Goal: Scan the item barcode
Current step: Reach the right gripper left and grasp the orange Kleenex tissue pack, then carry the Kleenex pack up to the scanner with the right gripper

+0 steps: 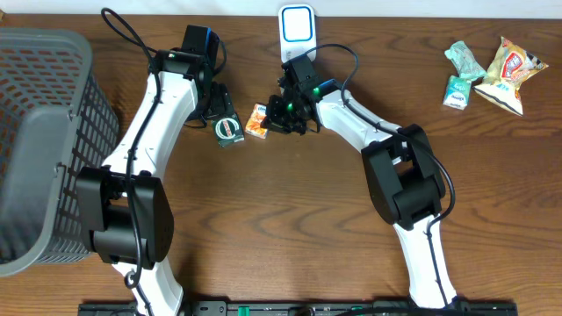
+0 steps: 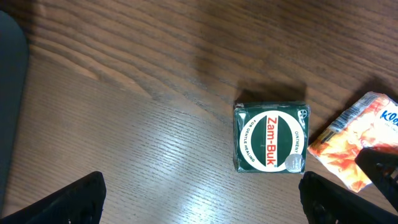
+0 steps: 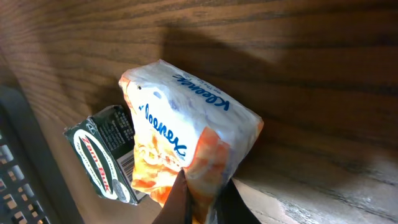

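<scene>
The wooden table [image 1: 290, 219] carries a grey basket [image 1: 53, 61] at the far left of the overhead view and the white scanner [image 1: 296, 26] at top centre. The tissue pack [image 1: 256, 121], the item to scan, lies just below and left of the scanner, with a green box [image 1: 228, 130] just beside it. The right gripper [image 3: 202, 199] is closed tight on one end of the pack, seemingly pinching soft wrapper rather than the body. The left gripper [image 2: 205, 199] hangs wide open above the green box, holding nothing.

To do this well, I judge the lift should be slow and straight up, since a pinch on loose film can slip or let the pack swing (no barcode shows on its visible faces, so it may be underneath). Clear the green box first, then turn the hidden face toward the scanner and pause there.
</scene>
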You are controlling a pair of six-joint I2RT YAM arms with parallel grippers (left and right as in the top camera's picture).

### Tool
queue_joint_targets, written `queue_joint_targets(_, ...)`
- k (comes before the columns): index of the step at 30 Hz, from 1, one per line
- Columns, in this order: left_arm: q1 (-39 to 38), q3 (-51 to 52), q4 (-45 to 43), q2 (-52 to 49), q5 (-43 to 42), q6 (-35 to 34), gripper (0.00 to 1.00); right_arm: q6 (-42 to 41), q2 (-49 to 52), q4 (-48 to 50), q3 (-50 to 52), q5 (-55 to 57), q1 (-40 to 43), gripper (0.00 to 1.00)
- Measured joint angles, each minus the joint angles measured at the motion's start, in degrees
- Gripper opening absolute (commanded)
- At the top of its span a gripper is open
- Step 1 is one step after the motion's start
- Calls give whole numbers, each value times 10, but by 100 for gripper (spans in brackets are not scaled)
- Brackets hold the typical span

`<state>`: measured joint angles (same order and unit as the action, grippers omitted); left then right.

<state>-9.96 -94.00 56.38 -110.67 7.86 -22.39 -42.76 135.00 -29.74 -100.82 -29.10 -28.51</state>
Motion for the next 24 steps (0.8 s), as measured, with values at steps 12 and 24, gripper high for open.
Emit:
queue_joint_targets(12, 0, 0, 0, 0, 0, 0, 98, 202, -8, -30, 14, -145, 123, 1)
queue_joint_targets(24, 0, 0, 0, 0, 0, 0, 98, 527, -89, 9, 16, -443, 294, 1)
